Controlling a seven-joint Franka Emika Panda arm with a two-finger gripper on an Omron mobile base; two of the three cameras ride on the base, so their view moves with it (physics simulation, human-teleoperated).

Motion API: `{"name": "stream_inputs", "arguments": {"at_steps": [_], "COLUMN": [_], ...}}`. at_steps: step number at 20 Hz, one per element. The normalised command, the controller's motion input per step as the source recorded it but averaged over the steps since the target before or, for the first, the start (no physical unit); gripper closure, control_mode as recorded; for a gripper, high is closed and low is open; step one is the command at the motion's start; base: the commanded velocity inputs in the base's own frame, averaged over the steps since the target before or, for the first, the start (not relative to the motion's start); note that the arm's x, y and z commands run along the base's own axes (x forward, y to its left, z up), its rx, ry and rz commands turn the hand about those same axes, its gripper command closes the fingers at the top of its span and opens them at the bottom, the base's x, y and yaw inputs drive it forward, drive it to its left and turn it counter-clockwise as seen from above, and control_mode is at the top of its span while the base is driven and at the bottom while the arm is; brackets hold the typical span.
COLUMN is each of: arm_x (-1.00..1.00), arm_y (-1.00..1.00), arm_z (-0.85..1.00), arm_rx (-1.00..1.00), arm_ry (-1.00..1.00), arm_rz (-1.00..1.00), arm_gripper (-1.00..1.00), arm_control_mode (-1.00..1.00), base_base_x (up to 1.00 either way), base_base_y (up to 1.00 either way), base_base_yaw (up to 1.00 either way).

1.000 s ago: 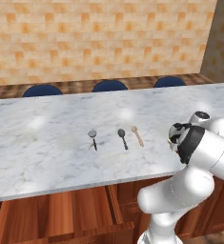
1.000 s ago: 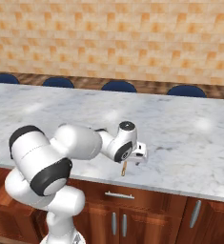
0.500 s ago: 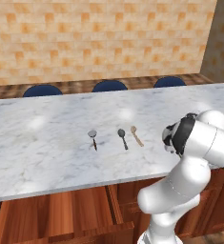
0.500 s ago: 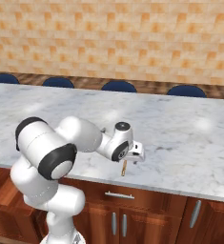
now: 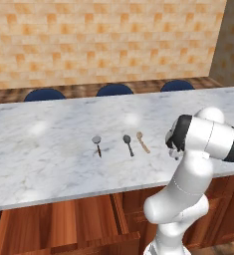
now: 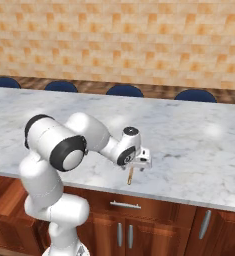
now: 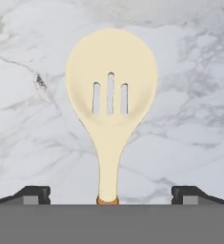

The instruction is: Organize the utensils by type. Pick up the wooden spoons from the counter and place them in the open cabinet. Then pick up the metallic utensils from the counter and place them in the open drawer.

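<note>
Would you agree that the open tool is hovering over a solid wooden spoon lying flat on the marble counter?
Not quite: the spoon is slotted, not solid. The hand view shows three narrow slots cut through its bowl. The rest holds: it lies flat on the marble counter, and the tool stands open above it, with the handle running between its fingertips.

Two cameras behind me, left and right, look forward and down over the same marble surface (image 5: 49, 149) and brick wall. My hand camera looks straight down, very close to a slotted wooden spoon (image 7: 111, 95).
</note>
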Motion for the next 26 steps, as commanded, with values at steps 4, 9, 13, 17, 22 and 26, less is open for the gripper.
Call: {"name": "stream_inputs", "arguments": {"at_steps": [4,9,13,17,22,26], "arm_x": [0.2,0.09,-0.13,-0.27,-0.3,-0.4], "arm_y": [0.0,0.0,-0.01,0.0,0.0,0.03], "arm_z": [-0.4,-0.47,-0.62,-0.65,-0.38,0.62], "arm_rx": [0.0,0.0,0.0,-0.01,0.02,0.08], "arm_ry": [0.05,0.08,0.14,0.08,0.06,0.0], "arm_rz": [0.0,0.0,-0.08,-0.15,-0.15,-0.06], "arm_gripper": [-1.0,1.0,1.0,1.0,1.0,1.0], "arm_control_mode": [-1.0,-1.0,-1.0,-1.0,-1.0,-1.0], "base_base_x": [0.0,0.0,0.0,0.0,0.0,0.0], "base_base_y": [0.0,0.0,0.0,0.0,0.0,0.0], "base_base_yaw": [0.0,0.0,0.0,0.0,0.0,0.0]}}
